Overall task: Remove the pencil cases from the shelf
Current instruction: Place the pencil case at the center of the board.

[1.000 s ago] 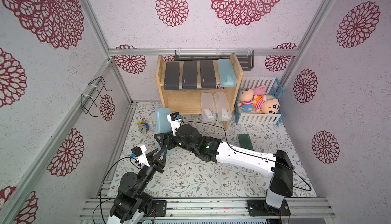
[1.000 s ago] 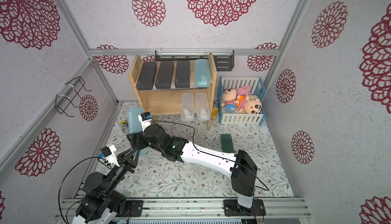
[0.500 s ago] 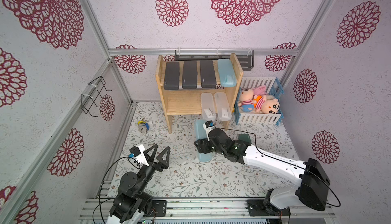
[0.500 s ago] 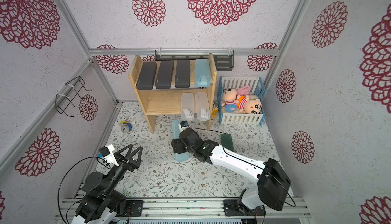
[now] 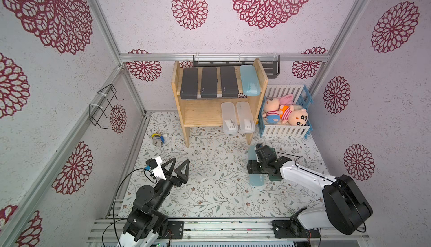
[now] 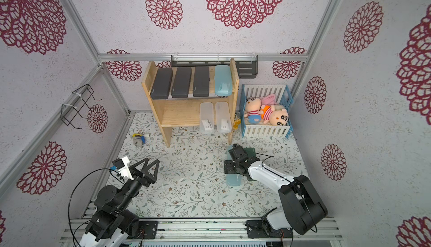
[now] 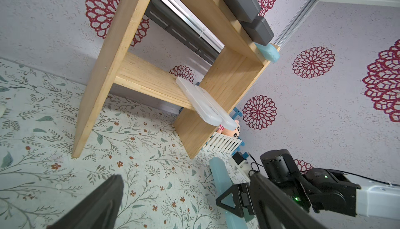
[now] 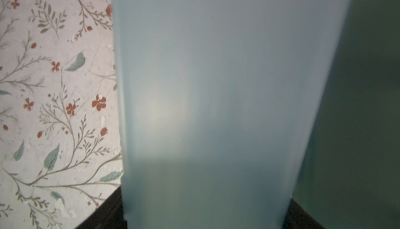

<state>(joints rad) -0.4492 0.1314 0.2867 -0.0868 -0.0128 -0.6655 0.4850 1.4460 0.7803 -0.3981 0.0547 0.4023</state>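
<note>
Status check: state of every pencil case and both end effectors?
Left end effector: open, empty.
Right end effector: shut on carried light blue case.
Carried light blue case: gripped, low over the mat.
Dark green case: on the mat, beside it.
Three dark grey cases: on shelf, top tier.
Other light blue case: top tier, beside the grey ones.
Two frosted clear cases: lower tier, overhanging front edge.
</note>
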